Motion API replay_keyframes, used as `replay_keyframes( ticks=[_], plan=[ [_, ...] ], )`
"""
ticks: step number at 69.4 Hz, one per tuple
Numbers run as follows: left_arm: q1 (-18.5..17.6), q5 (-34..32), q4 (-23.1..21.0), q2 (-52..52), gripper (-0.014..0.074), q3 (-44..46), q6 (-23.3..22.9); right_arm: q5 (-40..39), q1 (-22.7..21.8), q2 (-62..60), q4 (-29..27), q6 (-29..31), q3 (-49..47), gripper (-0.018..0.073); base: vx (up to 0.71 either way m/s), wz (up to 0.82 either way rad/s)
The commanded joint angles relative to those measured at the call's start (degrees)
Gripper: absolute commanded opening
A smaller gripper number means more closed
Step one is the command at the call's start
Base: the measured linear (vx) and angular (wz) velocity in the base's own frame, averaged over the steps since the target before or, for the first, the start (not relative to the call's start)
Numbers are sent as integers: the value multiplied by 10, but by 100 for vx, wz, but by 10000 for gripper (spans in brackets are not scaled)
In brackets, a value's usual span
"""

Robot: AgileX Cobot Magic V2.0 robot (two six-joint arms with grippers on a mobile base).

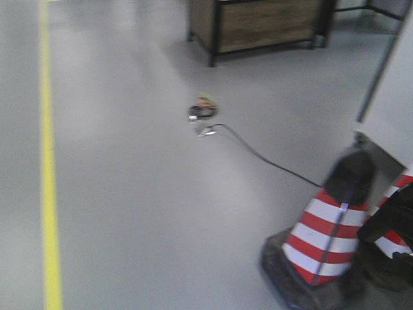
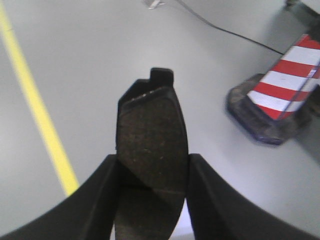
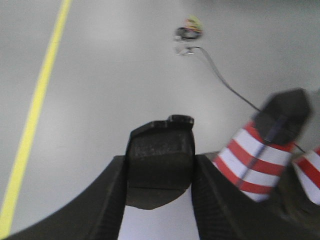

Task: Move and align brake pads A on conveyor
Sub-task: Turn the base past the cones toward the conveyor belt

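Factory floor: yellow line (image 1: 49,194), traffic cone (image 1: 326,239).

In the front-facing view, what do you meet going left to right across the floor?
Yellow floor line → small tangle of wires → grey cable trailing off it → red-and-white traffic cone. The wooden bench at the back is left out, since it spans over the wires and the cable.
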State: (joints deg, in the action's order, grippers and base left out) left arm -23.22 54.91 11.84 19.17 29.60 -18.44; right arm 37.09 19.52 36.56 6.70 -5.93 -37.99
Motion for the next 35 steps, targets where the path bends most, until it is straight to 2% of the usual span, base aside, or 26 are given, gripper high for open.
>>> replay_keyframes(
  ticks=[1,35],
  plan=[
    [-2,-46,5,4,-6,16,-4,-50,-1,-1,8,2,-16,-4,23,-102],
    [-2,-46,5,4,-6,16,-4,-49,-1,-1,8,2,-16,-4,20,-92]
  ],
)
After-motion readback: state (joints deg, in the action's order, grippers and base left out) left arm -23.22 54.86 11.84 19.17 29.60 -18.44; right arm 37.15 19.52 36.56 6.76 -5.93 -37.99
